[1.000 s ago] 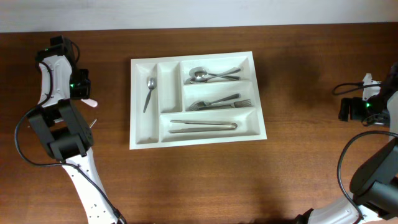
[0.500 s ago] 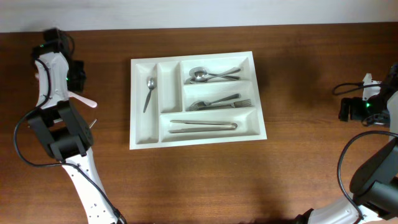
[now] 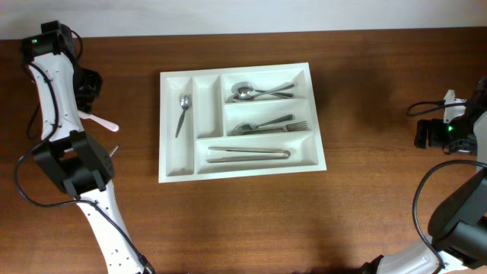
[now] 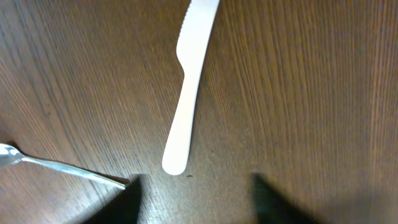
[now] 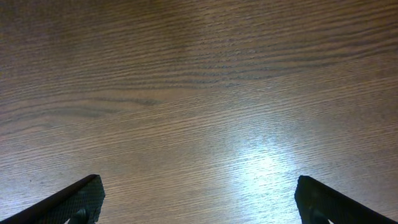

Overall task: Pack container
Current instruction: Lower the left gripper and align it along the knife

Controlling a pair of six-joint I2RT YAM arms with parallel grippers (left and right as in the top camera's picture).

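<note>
The left gripper, jaws apart and empty, hangs over the white plastic knife, handle end nearest, with the container lying mid-table to its right, nearer this arm.

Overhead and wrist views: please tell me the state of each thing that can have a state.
tray: partly filled; four compartments hold cutlery, the second narrow one is empty.
plastic knife: lying flat on the table, outside the tray, not held.
loose spoon: lying on the table, not held.
left gripper: open, holding nothing.
right gripper: open, above bare table.
</note>
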